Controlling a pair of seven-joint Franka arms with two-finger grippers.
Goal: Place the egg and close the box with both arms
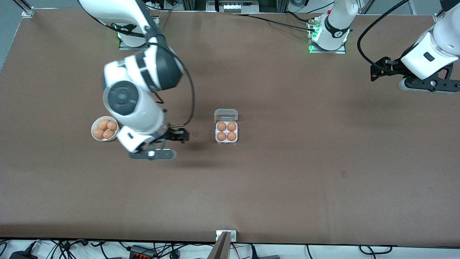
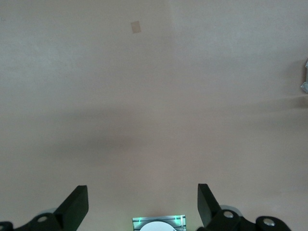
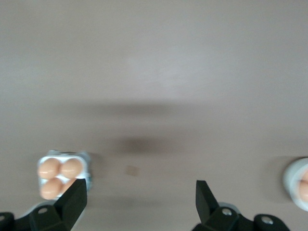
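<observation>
Orange-brown eggs fill all four cells of the egg carton (image 1: 226, 131) mid-tabletop, its clear lid still open. Right gripper (image 1: 178, 135) hovers between carton and bowl (image 1: 104, 128), jaws wide, empty. Left gripper (image 1: 381, 69) waits, likewise. Closing remains.

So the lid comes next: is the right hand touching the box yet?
Apart. The front view shows bare table between the right hand and the box; its fingers are open, holding nothing.

right gripper (image 1: 181, 136) jaws apart, left gripper (image 1: 377, 70) likewise
</observation>
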